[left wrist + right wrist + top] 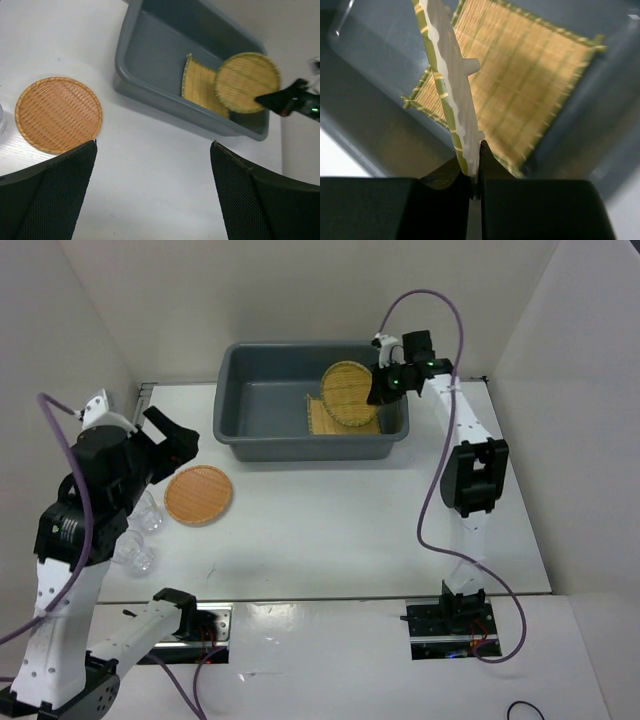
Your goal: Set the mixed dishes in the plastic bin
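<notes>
Right gripper: I have its jaws pinching the round yellow mat by the rim, on edge above the bin, probably ready to drop.
Square mat: flat inside the bin.
Left gripper: jaws spread, outside the bin near the orange mat.
Cups: faint, partly hidden by that arm.

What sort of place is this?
Probably a lab robot cell, not a kitchen: a white table walled by plain panels, two arms bolted at its near edge, and a grey bin.
</notes>
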{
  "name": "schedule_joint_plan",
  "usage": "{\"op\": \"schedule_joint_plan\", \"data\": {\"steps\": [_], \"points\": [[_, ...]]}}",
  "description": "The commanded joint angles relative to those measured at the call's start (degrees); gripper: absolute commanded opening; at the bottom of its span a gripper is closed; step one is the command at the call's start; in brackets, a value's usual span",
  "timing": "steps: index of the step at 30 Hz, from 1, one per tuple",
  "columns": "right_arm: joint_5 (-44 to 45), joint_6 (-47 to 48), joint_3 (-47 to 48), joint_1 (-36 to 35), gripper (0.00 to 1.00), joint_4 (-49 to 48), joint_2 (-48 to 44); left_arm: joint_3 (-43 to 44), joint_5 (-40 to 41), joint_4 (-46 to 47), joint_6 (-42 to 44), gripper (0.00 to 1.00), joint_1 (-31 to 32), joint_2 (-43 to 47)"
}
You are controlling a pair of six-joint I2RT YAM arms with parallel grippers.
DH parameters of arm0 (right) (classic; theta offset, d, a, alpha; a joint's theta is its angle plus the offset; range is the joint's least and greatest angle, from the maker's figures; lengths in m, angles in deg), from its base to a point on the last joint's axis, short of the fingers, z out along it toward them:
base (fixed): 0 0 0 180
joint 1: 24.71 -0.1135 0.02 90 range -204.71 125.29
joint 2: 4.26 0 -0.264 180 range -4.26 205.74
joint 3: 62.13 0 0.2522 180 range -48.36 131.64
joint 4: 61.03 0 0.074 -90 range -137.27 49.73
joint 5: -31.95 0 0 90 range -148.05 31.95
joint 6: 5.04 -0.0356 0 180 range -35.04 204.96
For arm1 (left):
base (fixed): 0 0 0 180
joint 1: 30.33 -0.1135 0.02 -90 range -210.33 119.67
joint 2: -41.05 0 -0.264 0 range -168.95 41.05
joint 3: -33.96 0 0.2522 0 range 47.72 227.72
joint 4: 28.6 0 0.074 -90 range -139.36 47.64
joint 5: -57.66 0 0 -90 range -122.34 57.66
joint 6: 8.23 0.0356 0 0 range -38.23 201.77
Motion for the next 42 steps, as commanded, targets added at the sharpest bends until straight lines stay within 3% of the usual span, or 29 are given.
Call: {"op": "schedule_joint_plan", "data": {"steps": [1,10,12,14,18,21,23,27,32,37,42], "points": [[1.55,1.33,6.35,-1.64,0.0,-1.06,2.52,-1.05,-1.41,-0.55,-3.39,1.0,-0.2,1.29],[4.53,3.79,12.06,-1.64,0.01,3.15,14.22,-1.31,1.32,-6.8,-10.17,1.0,-0.73,8.42],[5.16,5.19,13.91,-1.64,0.17,4.73,15.9,-2.71,0.63,-6.8,-10.69,1.0,-0.73,9.03],[5.16,5.89,15.41,-1.64,0.18,6.23,17.05,-3.24,0.01,-5.57,-10.69,1.0,-0.73,9.03],[7.08,5.9,16.2,-1.64,0.34,6.94,17.57,-4.9,-1.31,-2.77,-10.17,1.0,-0.73,9.03],[9.72,5.28,15.51,-1.64,0.34,6.41,17.57,-7.1,-3.41,-1.01,-9.65,1.0,-0.73,9.03],[12.7,5.28,14.98,-2.16,0.4,5.88,17.05,-9.12,-4.04,1.37,-8.94,1.0,-0.73,9.03],[16.66,5.28,13.83,-3.39,0.4,5.88,16.52,-10.36,-4.56,3.74,-6.75,1.0,-0.73,6.93],[27.2,4.58,11.82,-5.23,0.68,4.83,15.47,-12.12,-4.56,5.06,-4.37,1.0,-0.73,3.51],[30.99,2.91,9.17,-5.77,0.7,3.77,12.13,-13.35,-4.56,7.25,-1.56,1.0,-0.2,0.25],[32.23,0.54,9.79,-5.77,0.76,3.24,1.43,-19.4,-7.36,11.82,-4.35,1.0,0.41,0.24]]}}
